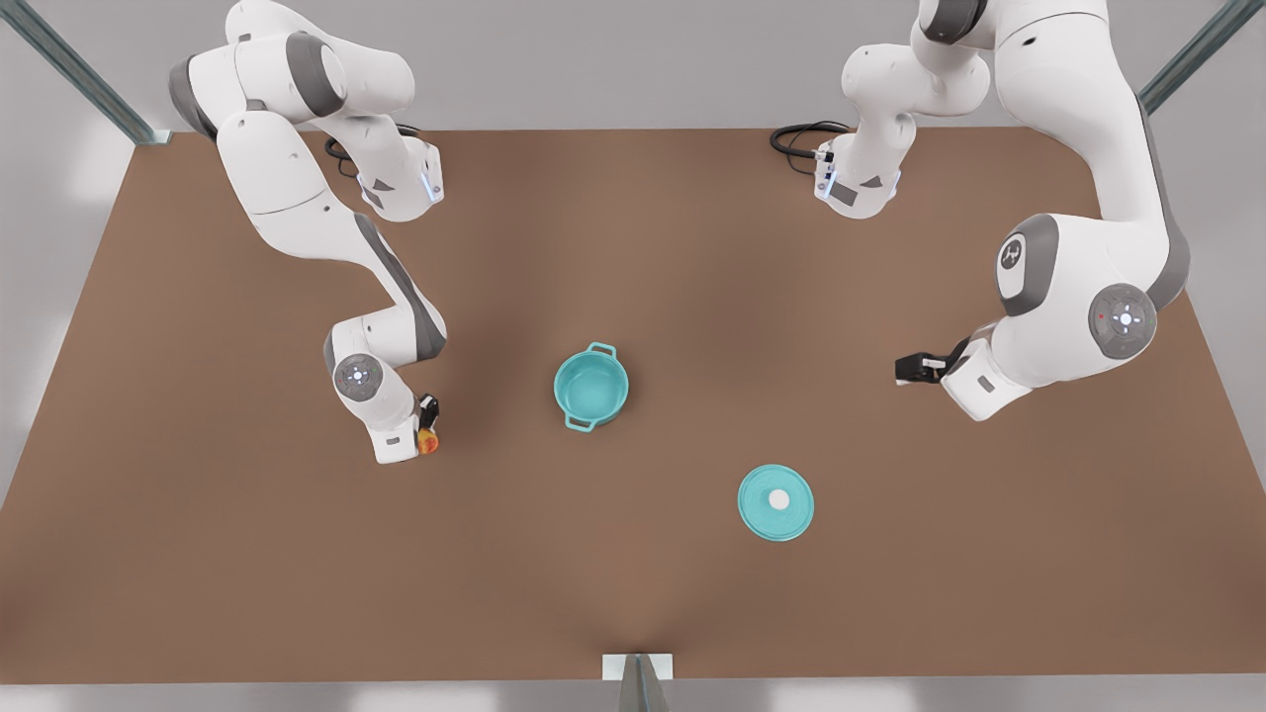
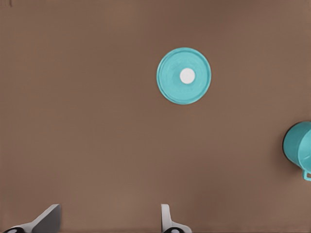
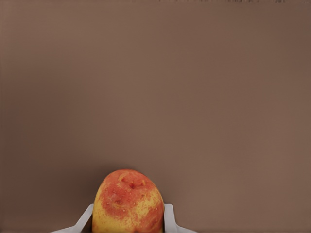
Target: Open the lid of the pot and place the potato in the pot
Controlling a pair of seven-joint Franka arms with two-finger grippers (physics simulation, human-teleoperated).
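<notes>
The potato [image 3: 128, 201], yellow with orange-red patches, sits pinched between the two fingers [image 3: 169, 218] of the right gripper [image 1: 427, 427], which are closed against its sides; in the front view this gripper hangs over the bench [image 1: 633, 593] toward the front view's left, roughly midway between the far and near edges, and whether the potato touches the bench surface cannot be told. The pot [image 1: 590, 387] stands upright near the middle of the bench, uncovered, its teal inside showing and its two loop handles pointing toward the far and near edges; it is apart from the potato, with bare bench between them. The pot lid [image 1: 775, 502] lies flat on the bench with its white knob up, nearer the near edge and toward the front view's right of the pot, well apart from it. In the left wrist view the lid [image 2: 184, 75] lies ahead on the brown surface and the pot's rim [image 2: 299, 148] shows off to one side. The left gripper [image 1: 915, 369] hovers toward the front view's right side of the bench, above the surface; its fingers [image 2: 166, 216] are spread wide and hold nothing, with the lid some way beyond them.
</notes>
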